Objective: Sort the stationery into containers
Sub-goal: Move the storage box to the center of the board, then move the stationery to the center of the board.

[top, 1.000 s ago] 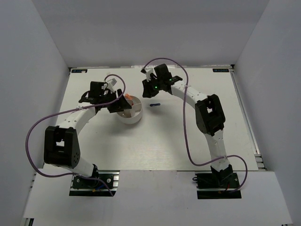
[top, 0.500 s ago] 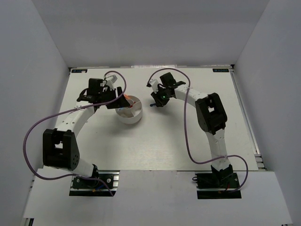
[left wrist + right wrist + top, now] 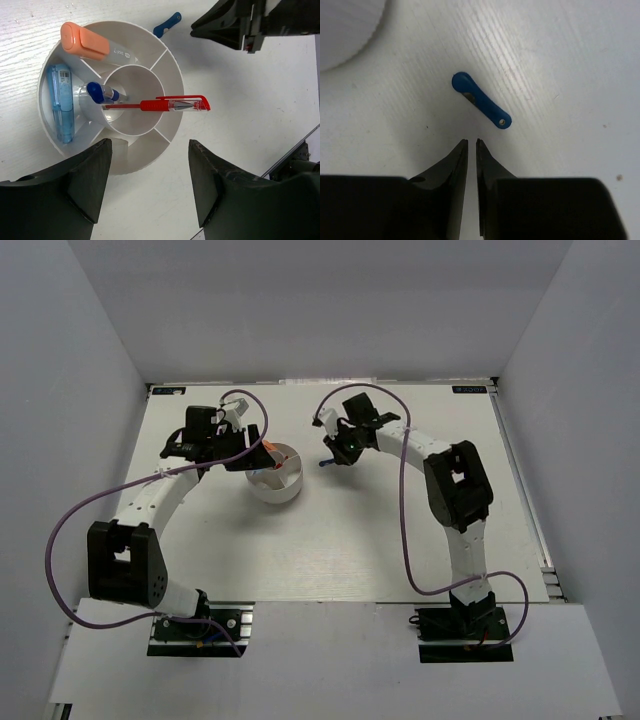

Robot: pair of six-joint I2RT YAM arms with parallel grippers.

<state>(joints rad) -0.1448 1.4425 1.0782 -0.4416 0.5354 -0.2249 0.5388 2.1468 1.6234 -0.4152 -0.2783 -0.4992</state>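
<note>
The round white tub (image 3: 170,65) has dividing walls. In it lie an orange-white piece (image 3: 85,41), a light-blue piece (image 3: 61,102), a blue pen (image 3: 102,92) and a red pen (image 3: 165,105) that pokes over the rim. A small dark-blue piece (image 3: 481,100) lies flat on the table, right of the tub (image 3: 275,485). My right gripper (image 3: 472,141) hovers just short of it, jaws drawn to a thin slit with nothing between them. My left gripper (image 3: 150,145) hangs open and empty above the tub's left edge.
White walls enclose the white table (image 3: 380,540) on three sides. The right arm's wrist (image 3: 250,20) shows at the top of the left wrist view, close to the dark-blue piece (image 3: 167,25). Purple cables loop off both arms.
My right gripper swung from behind the tub down toward the dark-blue piece and its jaws narrowed. The left gripper stayed nearly in place over the tub, still open.
</note>
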